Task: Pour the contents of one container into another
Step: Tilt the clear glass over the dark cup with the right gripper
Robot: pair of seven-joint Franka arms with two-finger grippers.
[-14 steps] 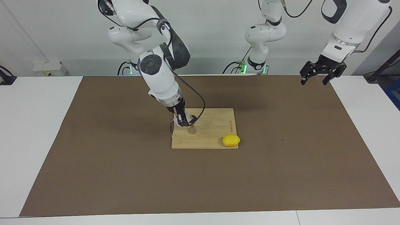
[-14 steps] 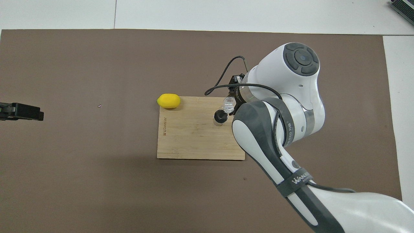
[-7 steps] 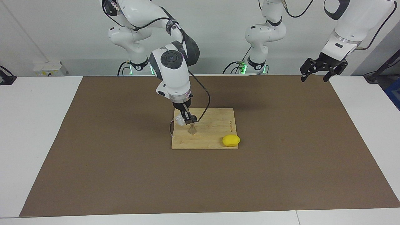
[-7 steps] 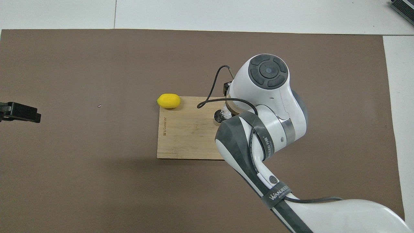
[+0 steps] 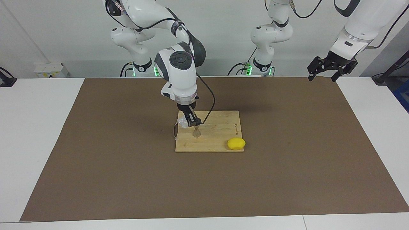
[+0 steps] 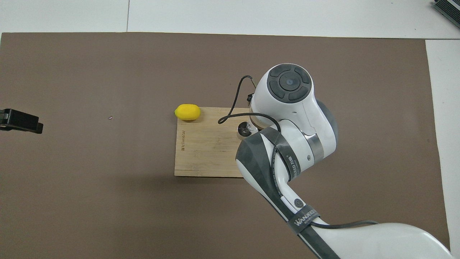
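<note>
A small steel jigger (image 5: 196, 132) stands on a wooden cutting board (image 5: 220, 127). My right gripper (image 5: 191, 122) is shut on a small clear glass cup (image 5: 182, 122) and holds it well above the board, close beside the jigger's rim. I cannot tell the cup's tilt. In the overhead view the jigger (image 6: 244, 130) shows as a dark round mouth at the edge of the right arm, which hides most of the cup and the right gripper. My left gripper (image 5: 323, 73) is open and empty, waiting high over the left arm's end of the table; it also shows in the overhead view (image 6: 19, 121).
A yellow lemon (image 5: 236, 143) lies at the board's corner farthest from the robots, toward the left arm's end; it also shows in the overhead view (image 6: 187, 112). A brown mat (image 5: 127, 175) covers the table under the board (image 6: 205, 151). A black cable loops from the right wrist.
The right arm's wrist has swung more upright, and the glass cup has stayed close beside the jigger's mouth. The left gripper has risen slightly.
</note>
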